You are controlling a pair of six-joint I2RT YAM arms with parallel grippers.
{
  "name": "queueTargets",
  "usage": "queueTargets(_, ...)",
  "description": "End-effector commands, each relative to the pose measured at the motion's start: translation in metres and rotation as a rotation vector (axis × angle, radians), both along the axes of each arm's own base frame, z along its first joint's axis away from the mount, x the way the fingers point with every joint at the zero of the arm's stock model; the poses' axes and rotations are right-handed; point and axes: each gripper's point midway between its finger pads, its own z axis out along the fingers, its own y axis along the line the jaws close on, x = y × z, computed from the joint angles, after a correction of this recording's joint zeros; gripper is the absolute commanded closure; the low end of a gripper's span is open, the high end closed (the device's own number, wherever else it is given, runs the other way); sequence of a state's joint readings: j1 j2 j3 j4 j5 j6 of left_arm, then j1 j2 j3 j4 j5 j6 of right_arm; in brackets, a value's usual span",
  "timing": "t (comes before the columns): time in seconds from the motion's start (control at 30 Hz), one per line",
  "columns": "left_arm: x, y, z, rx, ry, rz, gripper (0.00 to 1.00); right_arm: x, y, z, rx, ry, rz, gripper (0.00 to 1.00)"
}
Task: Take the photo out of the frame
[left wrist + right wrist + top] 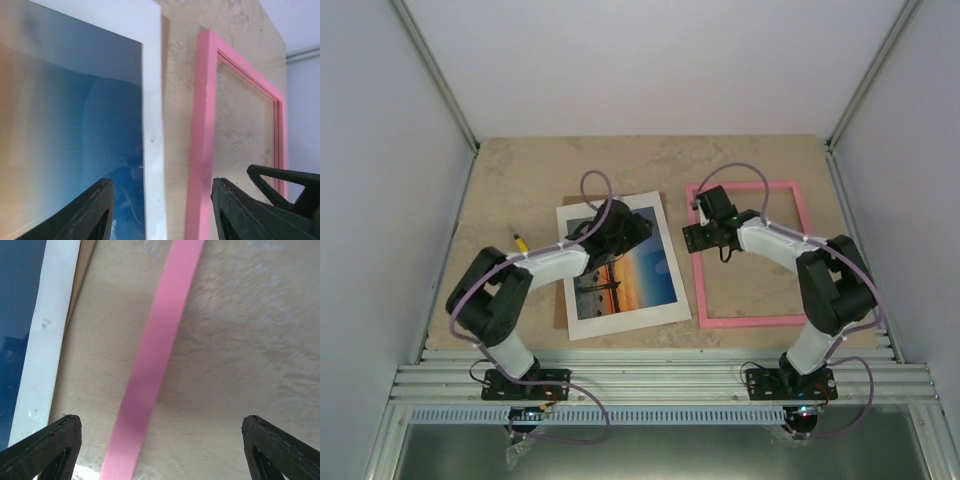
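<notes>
**Overhead view, with wrist views.** The left gripper [625, 228] hangs over the upper part of the photo [625, 272], spread apart with nothing between its fingers. In the left wrist view its dark fingertips [85, 215] straddle the right border of the white mat [152, 150] and the left bar of the pink frame [200, 150].

The right gripper [703, 228], just right of centre, is spread wide and empty above the frame's left bar. In its wrist view that bar runs slantwise between the fingertips [45, 447], over bare bench [240, 340].

The photo, a blue sky over an orange sunset, lies flat within its mat at the centre of the picture. It is outside the frame, just to its left and apart from it. A tan backing board [82, 270] shows from beneath the mat's edge.

The frame lies at centre right, the bench surface visible through its opening.
</notes>
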State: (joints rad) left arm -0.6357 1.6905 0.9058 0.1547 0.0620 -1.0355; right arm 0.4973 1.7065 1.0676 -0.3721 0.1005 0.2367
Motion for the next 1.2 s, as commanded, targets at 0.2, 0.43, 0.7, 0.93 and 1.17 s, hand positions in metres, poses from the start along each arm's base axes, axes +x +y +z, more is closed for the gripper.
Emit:
queueTargets(0.2, -0.024, 0.114, -0.003, 0.148, -0.032, 0.179, 0.34, -0.01, -0.01, -0.045, -0.141, 0.049, -0.042, 0.11)
queueTargets(0.43, -0.051, 0.175, -0.004, 0.237, -0.029, 0.296, 0.24, -0.009, -0.038, -0.053, -0.161, 0.053, -0.14, 0.11)
queueTargets(0.7, -0.07, 0.221, -0.028, 0.333, 0.026, 0.386, 0.14, -0.005, -0.071, -0.046, -0.154, 0.022, -0.276, 0.11)
queueTargets(0.93, -0.079, 0.227, -0.054, 0.351, 0.09, 0.382, 0.1, -0.004, -0.072, -0.026, -0.129, -0.034, -0.29, 0.08)
queueTargets(1.17, -0.078, 0.218, -0.066, 0.337, 0.126, 0.337, 0.08, -0.009, -0.025, 0.003, -0.047, -0.119, -0.126, 0.03)
